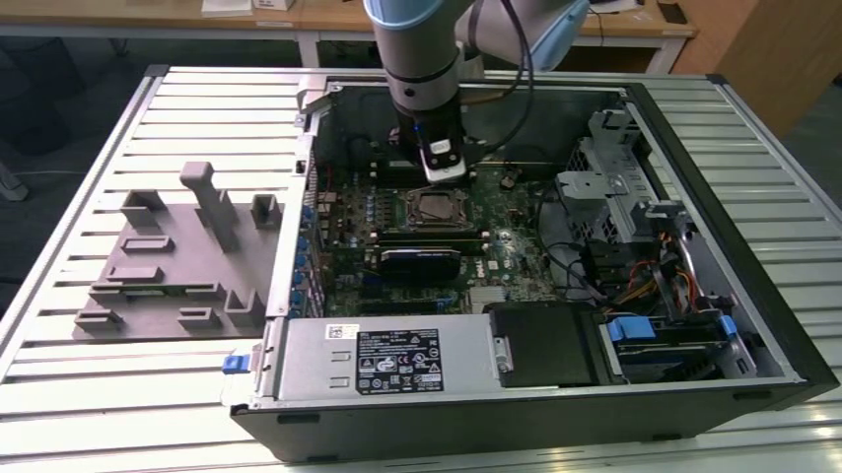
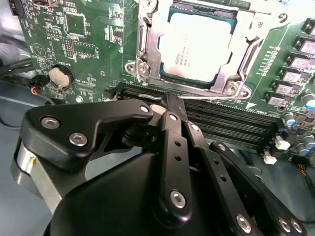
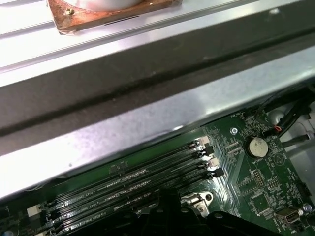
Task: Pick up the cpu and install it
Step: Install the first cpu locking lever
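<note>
My black, multi-link tool hangs inside the open computer case, its tips drawn together with nothing between them as far as I can see in the second wrist view. Just beyond those tips run the long black memory slots, and past them sits the small square cpu with its silvery-white metal top, lying flat in the silver metal socket frame on the green motherboard. In the exterior view the tool stands just above the cpu. The case walls close in on every side. The grey plastic fixture tray lies outside on the slatted metal surface, toward the exterior view's left.
</note>
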You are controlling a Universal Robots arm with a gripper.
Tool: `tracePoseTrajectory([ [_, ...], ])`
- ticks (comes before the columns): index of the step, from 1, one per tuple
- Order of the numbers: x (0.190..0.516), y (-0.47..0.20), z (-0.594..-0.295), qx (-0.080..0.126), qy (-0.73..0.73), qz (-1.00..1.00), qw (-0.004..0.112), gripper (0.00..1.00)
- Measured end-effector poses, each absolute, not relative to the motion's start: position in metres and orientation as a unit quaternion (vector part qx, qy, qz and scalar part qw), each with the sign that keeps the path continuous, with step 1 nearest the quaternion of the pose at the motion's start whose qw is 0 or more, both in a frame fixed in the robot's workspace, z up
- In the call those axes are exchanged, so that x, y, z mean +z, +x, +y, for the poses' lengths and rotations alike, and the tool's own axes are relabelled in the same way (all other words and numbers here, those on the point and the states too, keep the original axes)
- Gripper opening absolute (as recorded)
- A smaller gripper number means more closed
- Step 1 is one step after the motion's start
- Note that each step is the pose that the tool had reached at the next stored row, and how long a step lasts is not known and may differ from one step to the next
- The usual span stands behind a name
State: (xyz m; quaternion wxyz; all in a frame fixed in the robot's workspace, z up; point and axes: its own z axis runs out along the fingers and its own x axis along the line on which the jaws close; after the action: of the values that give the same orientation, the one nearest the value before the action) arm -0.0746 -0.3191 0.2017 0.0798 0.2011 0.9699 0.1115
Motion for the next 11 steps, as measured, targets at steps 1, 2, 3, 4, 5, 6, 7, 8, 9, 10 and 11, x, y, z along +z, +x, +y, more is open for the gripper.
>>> tracePoseTrajectory([
  [1, 0.2012, -0.0749, -0.3190, 0.111, 0.202, 0.970, 0.081, 0.11],
  [2, 0.2007, -0.0751, -0.3190, 0.111, 0.204, 0.969, 0.082, 0.11],
  [3, 0.2003, -0.0753, -0.3189, 0.111, 0.205, 0.969, 0.084, 0.11],
  [4, 0.1998, -0.0755, -0.3189, 0.110, 0.206, 0.969, 0.085, 0.11],
  [5, 0.1992, -0.0757, -0.3189, 0.110, 0.207, 0.968, 0.087, 0.11],
  [6, 0.1987, -0.0758, -0.3188, 0.109, 0.209, 0.968, 0.088, 0.11],
  [7, 0.1982, -0.0760, -0.3188, 0.109, 0.210, 0.968, 0.090, 0.11],
  [8, 0.1977, -0.0761, -0.3188, 0.108, 0.211, 0.967, 0.091, 0.11],
  [9, 0.1973, -0.0761, -0.3188, 0.108, 0.212, 0.967, 0.092, 0.11],
  [10, 0.1968, -0.0762, -0.3188, 0.107, 0.214, 0.967, 0.094, 0.11],
  [11, 0.1963, -0.0762, -0.3188, 0.106, 0.215, 0.966, 0.095, 0.11],
])
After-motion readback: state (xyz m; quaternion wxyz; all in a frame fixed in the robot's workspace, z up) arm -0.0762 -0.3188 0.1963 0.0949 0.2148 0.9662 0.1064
